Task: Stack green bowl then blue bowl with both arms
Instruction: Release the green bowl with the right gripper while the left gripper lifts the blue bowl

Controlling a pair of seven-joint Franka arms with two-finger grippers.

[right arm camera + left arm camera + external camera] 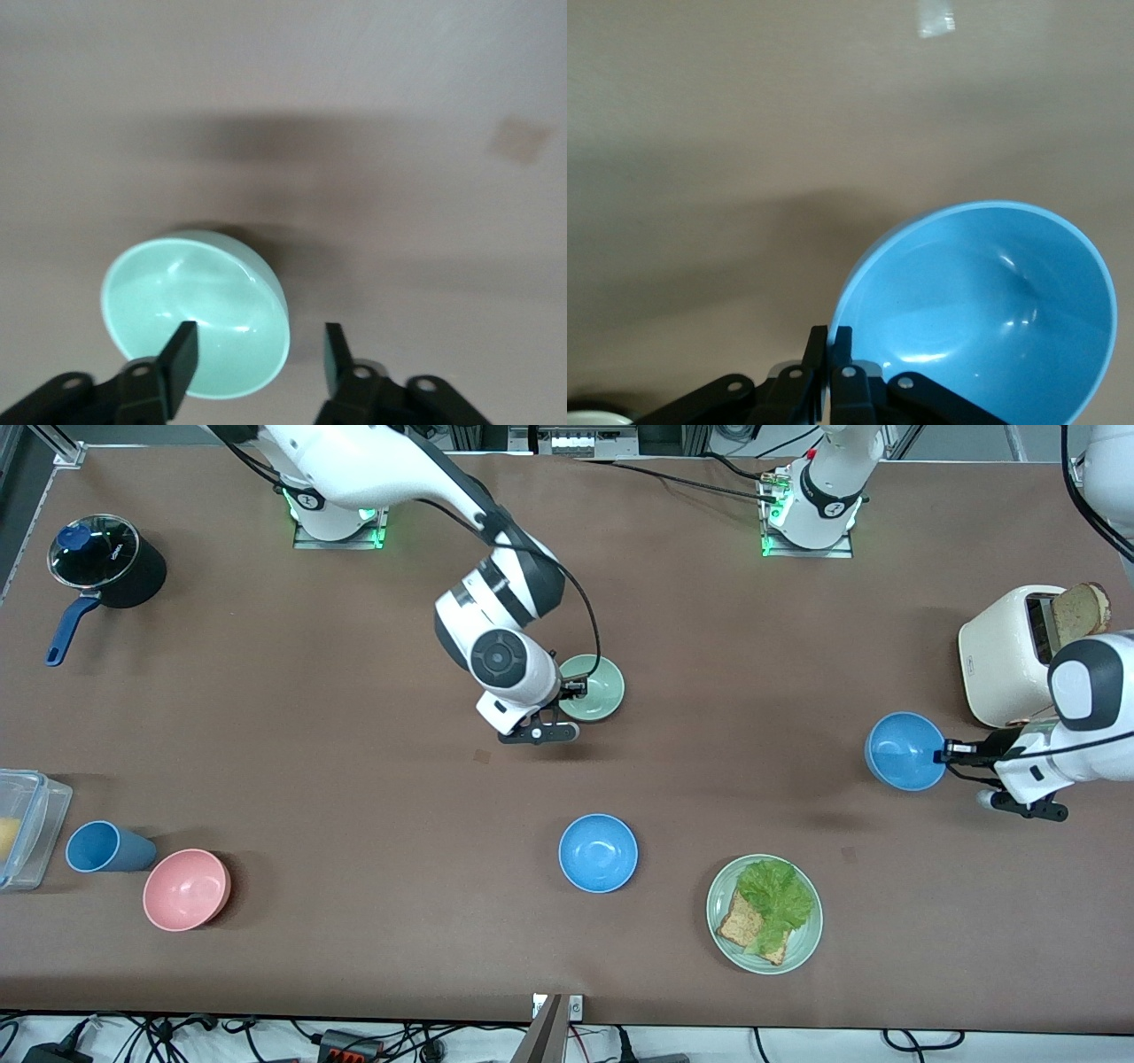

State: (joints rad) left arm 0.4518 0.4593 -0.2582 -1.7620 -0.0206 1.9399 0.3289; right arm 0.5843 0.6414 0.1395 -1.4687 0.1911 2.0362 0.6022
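The green bowl sits upright on the brown table near its middle. My right gripper is open well above the bowl's rim; in the right wrist view one finger is over the bowl's inside and the other is outside the rim. My left gripper is shut on the rim of a blue bowl, held tilted above the table beside the toaster. The left wrist view shows the jaws pinching that bowl's edge. A second blue bowl rests on the table, nearer the front camera than the green bowl.
A pale-green plate with toast and lettuce sits beside the second blue bowl. A cream toaster holds a bread slice. At the right arm's end are a pink bowl, a blue cup, a clear container and a lidded pot.
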